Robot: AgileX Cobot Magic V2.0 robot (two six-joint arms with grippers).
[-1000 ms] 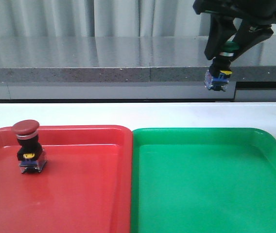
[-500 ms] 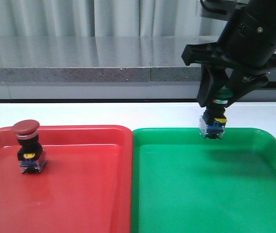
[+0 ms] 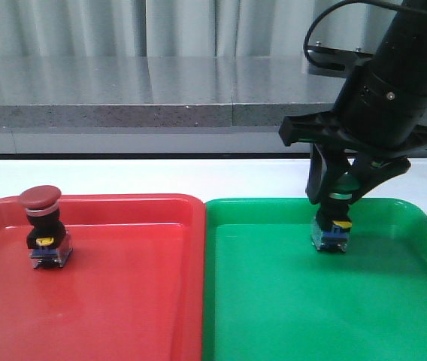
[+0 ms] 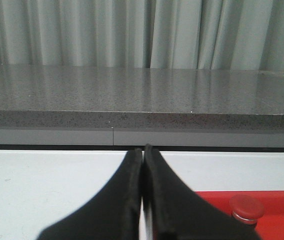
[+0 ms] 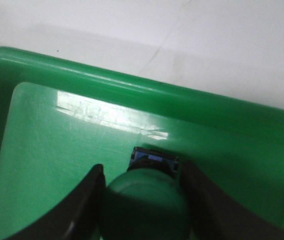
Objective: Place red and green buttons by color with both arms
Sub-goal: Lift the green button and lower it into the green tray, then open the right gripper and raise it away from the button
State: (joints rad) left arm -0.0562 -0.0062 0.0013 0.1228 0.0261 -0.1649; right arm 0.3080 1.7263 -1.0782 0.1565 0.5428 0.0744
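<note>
green button (image 3: 334, 226) upright, cap up, in R gripper (image 3: 343, 197)

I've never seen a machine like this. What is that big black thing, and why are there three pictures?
It is a robot with two arms. The front picture looks over a white table holding a red tray and a green tray. The right gripper holds a green button between its fingers, low over the green tray. A red button stands in the red tray. The other two pictures come from cameras on the arms' wrists. The left gripper is shut and holds nothing.
</note>
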